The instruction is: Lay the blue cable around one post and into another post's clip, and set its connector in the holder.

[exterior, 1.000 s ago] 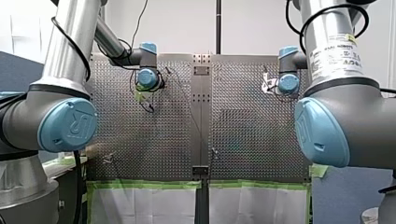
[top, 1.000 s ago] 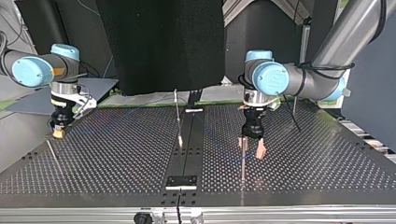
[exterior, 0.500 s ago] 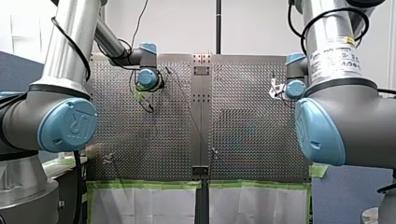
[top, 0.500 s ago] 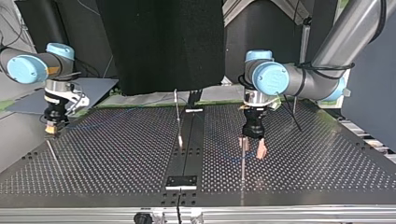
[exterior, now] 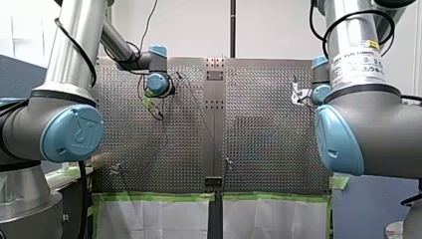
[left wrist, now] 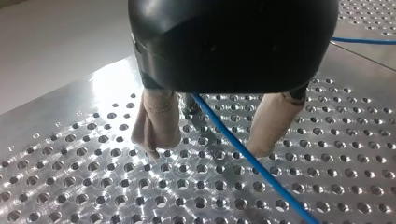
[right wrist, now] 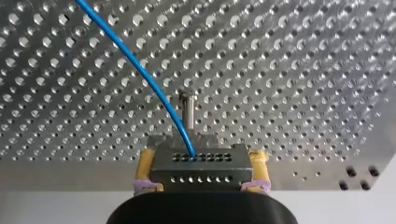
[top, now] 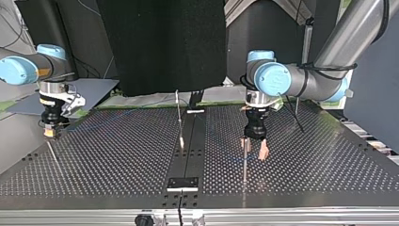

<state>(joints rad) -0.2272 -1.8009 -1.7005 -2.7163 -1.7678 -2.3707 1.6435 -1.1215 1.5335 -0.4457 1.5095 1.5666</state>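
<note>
1. My left gripper [left wrist: 207, 150]: fingers spread wide, gripping nothing. Its beige pads [left wrist: 156, 122] hang just above the perforated table [left wrist: 70, 186].
2. The blue cable [left wrist: 243, 150] runs diagonally through the gap between those pads. As far as I can see it touches neither, and it carries on across the table ahead of the gripper.
3. Post A [left wrist: 189, 101] is a dark stub between the pads, tucked close under the gripper body and nearer one pad. The cable passes right beside it; I can't tell whether they touch.
4. My right gripper [right wrist: 203, 156]: pinched on the connector [right wrist: 198, 170], with the yellow pads [right wrist: 147, 163] pressed on its two side faces.
5. The connector is a grey block with two rows of small holes, held level between the fingers. The table's edge sits directly under the gripper.
6. The cable leaves the connector's upper hole row and arcs away ahead of the right gripper. It passes close beside post B [right wrist: 187, 109], which stands upright just ahead of the connector.
7. In the top view the two grippers are well apart. Post C [top: 179, 117] stands between them on the centre strip, clear of both. A dark plate [top: 183, 182] lies on the same strip, also clear of both grippers.
</note>
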